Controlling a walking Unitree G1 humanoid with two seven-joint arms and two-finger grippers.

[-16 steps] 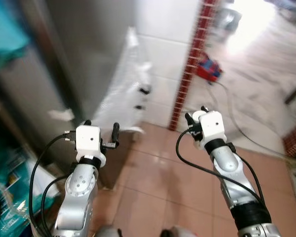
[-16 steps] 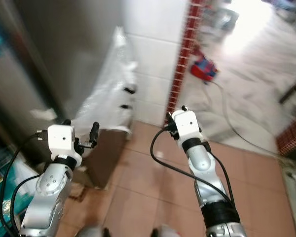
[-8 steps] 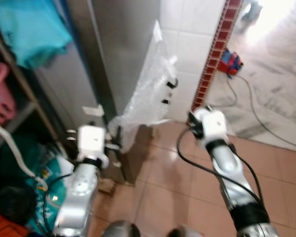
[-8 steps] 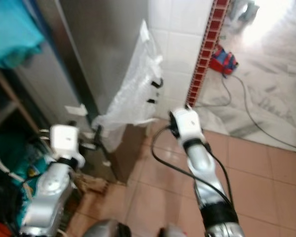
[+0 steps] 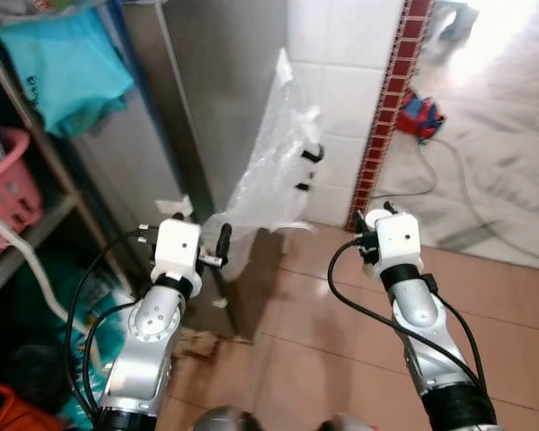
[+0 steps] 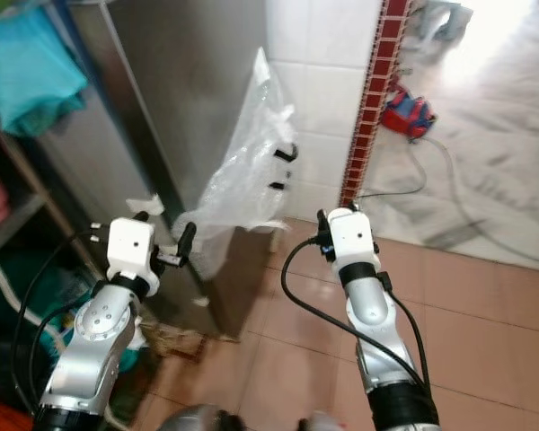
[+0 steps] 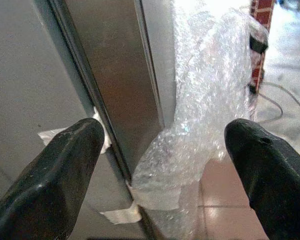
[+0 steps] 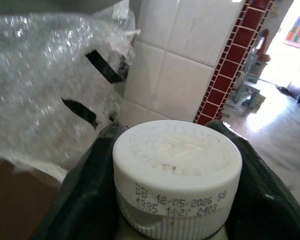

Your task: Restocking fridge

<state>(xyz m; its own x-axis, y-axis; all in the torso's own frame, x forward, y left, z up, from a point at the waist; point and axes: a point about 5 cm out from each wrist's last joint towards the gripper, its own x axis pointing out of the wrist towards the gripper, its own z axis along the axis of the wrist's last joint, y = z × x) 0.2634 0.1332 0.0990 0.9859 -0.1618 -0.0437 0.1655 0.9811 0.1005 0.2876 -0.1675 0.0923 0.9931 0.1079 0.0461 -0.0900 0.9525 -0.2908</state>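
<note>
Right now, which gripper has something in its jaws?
The right gripper: its jaws clamp a white bottle cap. The left gripper is open, facing the bubble wrap.

Bubble wrap (image 5: pixel 274 162) and steel fridge (image 5: pixel 207 99) ahead; open tiled floor (image 5: pixel 323 341) rightward.

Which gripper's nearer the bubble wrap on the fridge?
Left. The left gripper sits right at the lower edge of the bubble wrap, jaws open. The right gripper is off to its right, holding a white-capped bottle.
</note>
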